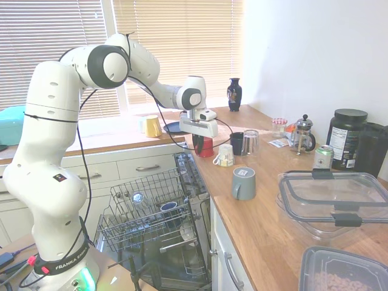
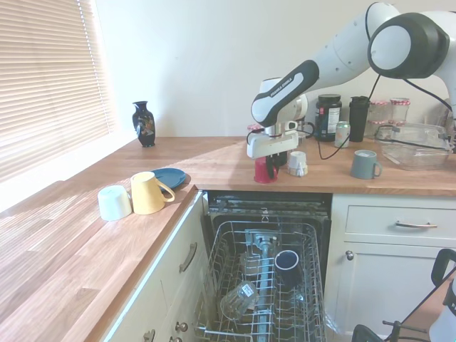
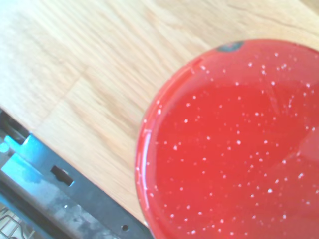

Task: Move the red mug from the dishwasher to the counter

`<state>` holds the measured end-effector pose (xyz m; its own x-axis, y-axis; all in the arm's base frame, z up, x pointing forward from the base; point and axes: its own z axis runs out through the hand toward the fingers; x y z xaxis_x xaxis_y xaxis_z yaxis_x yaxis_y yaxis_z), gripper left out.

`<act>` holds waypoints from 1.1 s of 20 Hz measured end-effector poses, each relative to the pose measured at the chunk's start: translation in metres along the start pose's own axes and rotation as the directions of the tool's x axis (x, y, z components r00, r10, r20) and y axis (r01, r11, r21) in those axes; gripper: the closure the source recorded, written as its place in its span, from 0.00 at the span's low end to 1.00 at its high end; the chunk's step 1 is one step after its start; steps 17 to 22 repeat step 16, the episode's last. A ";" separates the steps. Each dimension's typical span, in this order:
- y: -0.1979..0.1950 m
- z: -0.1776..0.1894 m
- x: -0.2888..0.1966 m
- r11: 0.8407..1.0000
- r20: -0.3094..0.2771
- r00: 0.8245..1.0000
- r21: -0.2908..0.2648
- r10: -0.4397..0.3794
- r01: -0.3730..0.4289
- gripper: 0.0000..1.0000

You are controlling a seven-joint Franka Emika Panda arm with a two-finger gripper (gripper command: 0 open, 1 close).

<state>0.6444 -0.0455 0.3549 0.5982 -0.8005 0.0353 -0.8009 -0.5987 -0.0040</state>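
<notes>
My tool sits directly on top of the small glossy bright-red ceramic mug, which stands on the long light-brown wooden surface close to the edge above the open built-in dishwasher. I cannot tell whether my tool is clamped on the mug or let go, though its dark fingers show below the white tool body in both outside views. In my wrist view the speckled red mug fills most of the picture, with wood grain around it and the dishwasher's dark metal edge just beside it. Just beside the mug stand a white cup lying mouth down and, behind it, a dark cup with a clear glass. A grey mug stands upside down further along the surface. In the pulled-out grey wire rack below lie a dark blue cup and a clear tumbler on its side.
</notes>
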 end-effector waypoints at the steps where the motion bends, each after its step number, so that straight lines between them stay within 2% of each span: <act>1: 0.000 0.000 0.000 1.000 0.000 1.000 -0.001 0.001 -0.001 0.00; 10: 0.006 0.007 0.002 0.999 -0.003 0.999 -0.018 0.040 -0.040 0.00; 13: 0.009 0.010 -0.009 0.999 -0.024 0.999 -0.012 0.034 -0.035 0.00; 16: 0.027 -0.001 -0.028 0.999 -0.069 0.997 0.013 0.038 -0.037 0.00; 22: 0.027 -0.001 -0.028 0.999 -0.069 0.997 0.013 0.038 -0.037 0.00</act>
